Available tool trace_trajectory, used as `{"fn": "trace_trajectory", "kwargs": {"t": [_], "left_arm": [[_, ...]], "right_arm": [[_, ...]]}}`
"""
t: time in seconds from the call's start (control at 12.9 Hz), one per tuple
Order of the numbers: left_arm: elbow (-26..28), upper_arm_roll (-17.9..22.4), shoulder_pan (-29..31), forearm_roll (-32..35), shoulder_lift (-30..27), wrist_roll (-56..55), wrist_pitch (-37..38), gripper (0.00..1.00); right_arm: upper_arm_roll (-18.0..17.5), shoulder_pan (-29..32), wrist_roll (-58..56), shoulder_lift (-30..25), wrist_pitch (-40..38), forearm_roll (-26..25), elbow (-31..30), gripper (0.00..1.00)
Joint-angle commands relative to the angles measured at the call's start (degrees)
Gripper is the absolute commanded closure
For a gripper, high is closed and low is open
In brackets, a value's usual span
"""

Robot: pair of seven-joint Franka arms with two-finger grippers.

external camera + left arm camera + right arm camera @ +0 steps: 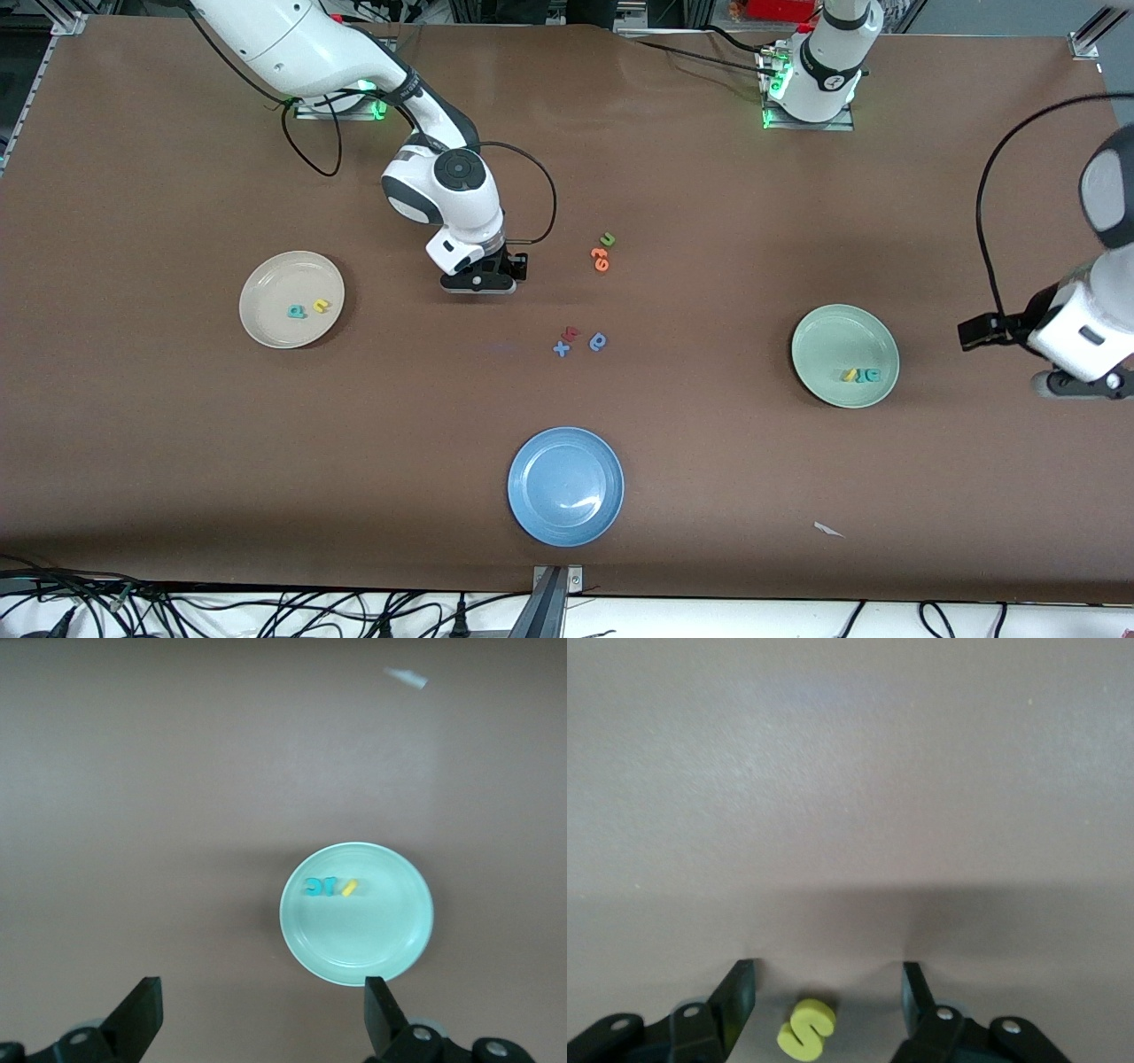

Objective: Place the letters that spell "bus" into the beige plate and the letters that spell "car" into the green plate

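The beige plate (275,283) lies toward the right arm's end of the table and holds a teal b (296,311) and a yellow u (321,306). My right gripper (478,283) is low over the bare table beside that plate. Its jaws (828,979) are open, and the yellow s (806,1028) lies between them, touching neither finger. The hand hides the s in the front view. The green plate (842,332) holds a yellow l (849,375) and two teal letters (872,376). My left gripper (262,992) hangs open and empty beside the green plate (390,948).
A blue plate (565,486) lies near the front edge. Mid-table are a green u (608,239), orange letters (600,259), a blue x (561,348), a red letter (571,334) and a blue rounded letter (598,341). A white scrap (828,529) lies nearer the camera than the green plate.
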State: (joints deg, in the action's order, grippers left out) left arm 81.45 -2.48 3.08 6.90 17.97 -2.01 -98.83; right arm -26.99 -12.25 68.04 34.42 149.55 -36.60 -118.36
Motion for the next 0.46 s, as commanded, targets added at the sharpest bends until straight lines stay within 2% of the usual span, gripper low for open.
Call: {"fn": "trace_trajectory", "kwargs": {"t": [0.0, 0.15, 0.31, 0.39], "left_arm": [[4.1, 2.5, -2.6, -4.5, -7.1, -1.6, -0.6, 0.00], [5.7, 5.0, -3.8, -5.1, -10.1, -1.0, -0.5, 0.00], [10.0, 6.1, -4.8, -5.2, -13.2, -0.7, -1.8, 0.00], [10.3, 6.1, -4.8, -5.2, -13.4, -0.7, -1.8, 0.00]], "right_arm": [[0.4, -0.7, 3.2, -1.9, 0.1, -1.1, -2.3, 0.25], [0.3, -0.9, 3.7, -1.6, 0.2, -1.2, -2.7, 0.27], [0.3, -1.6, 3.7, -1.3, 0.2, -1.2, -2.6, 0.37], [0.3, -1.6, 3.7, -1.2, 0.3, -1.2, -2.6, 0.47]]}}
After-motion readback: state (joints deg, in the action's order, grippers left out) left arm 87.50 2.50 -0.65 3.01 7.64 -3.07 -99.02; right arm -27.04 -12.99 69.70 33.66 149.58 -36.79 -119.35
